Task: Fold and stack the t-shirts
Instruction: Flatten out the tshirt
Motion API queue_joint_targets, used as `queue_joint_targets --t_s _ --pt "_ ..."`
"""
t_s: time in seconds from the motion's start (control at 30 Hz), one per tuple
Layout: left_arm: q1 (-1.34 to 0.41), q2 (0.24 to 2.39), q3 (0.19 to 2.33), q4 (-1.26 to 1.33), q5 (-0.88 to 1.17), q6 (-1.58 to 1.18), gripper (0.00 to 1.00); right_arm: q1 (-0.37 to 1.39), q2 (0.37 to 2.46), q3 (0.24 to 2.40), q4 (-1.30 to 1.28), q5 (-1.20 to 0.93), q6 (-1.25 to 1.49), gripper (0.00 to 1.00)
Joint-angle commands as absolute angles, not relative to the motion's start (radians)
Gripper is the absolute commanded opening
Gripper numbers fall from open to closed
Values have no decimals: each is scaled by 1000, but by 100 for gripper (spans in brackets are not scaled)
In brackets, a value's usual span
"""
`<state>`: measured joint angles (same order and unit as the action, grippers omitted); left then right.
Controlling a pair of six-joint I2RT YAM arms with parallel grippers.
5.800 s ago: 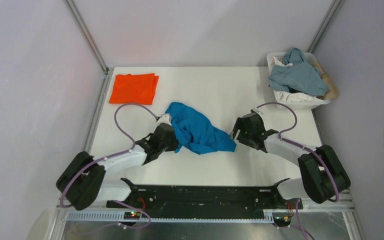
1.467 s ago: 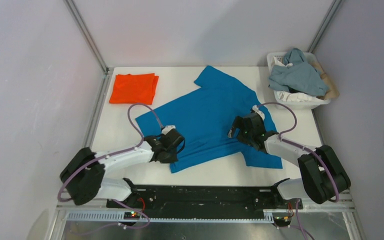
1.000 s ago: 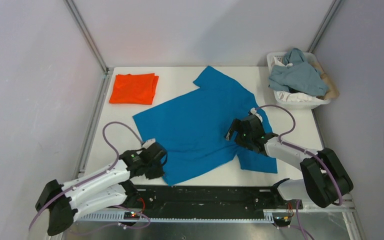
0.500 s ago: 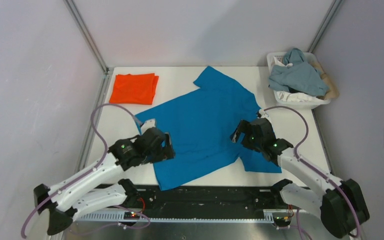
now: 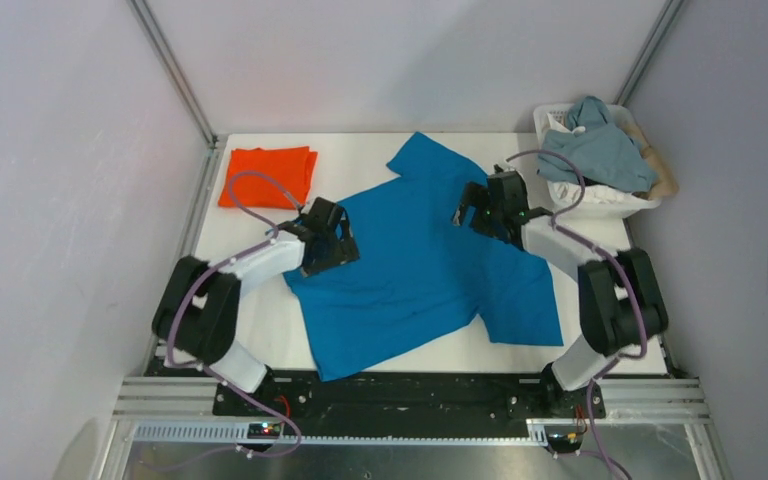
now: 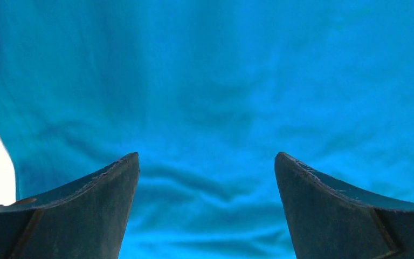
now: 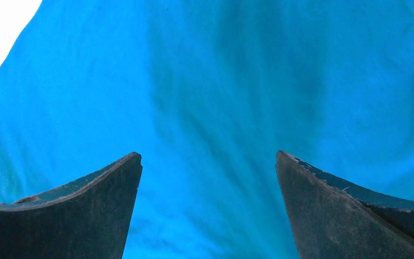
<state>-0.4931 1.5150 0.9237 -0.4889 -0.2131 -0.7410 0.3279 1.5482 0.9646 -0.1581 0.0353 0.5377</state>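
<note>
Spread flat (softly wrinkled) under both pincers, a bright blue cloth short-sleeved tee (image 5: 420, 280), left gripper (image 5: 332, 242) jaws wide apart, empty, right gripper (image 5: 474, 210) likewise agape, folded bright orange cloth tee (image 5: 268, 177) beyond the left gripper, off to its left

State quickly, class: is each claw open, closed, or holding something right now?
Left claw: open, holding nothing, over the blue t-shirt.
Right claw: open, holding nothing, over the same t-shirt.
</note>
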Motion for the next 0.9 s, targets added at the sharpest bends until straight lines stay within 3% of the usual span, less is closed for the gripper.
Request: queue_joint_targets --t_s 0.0,0.13,0.27,0.47,0.73,0.87 --pt "-419 1637 956 -335 -144 -670 100 284 1720 1071 -161 -25 510 99" --pt "-389 1756 1048 -332 -139 -651 100 230 1783 1078 -194 -111 558 96" --pt "-367 1850 1141 -338 -180 -636 100 222 1766 1026 -215 15 618 97" --pt "-356 2014 1379 -383 -83 -598 100 194 1650 845 -186 35 700 98" --pt "-357 2276 1734 -404 210 -638 100 193 1402 587 -164 49 814 100" --pt "-354 2323 1814 -412 236 -671 100 186 1407 586 -120 51 793 100"
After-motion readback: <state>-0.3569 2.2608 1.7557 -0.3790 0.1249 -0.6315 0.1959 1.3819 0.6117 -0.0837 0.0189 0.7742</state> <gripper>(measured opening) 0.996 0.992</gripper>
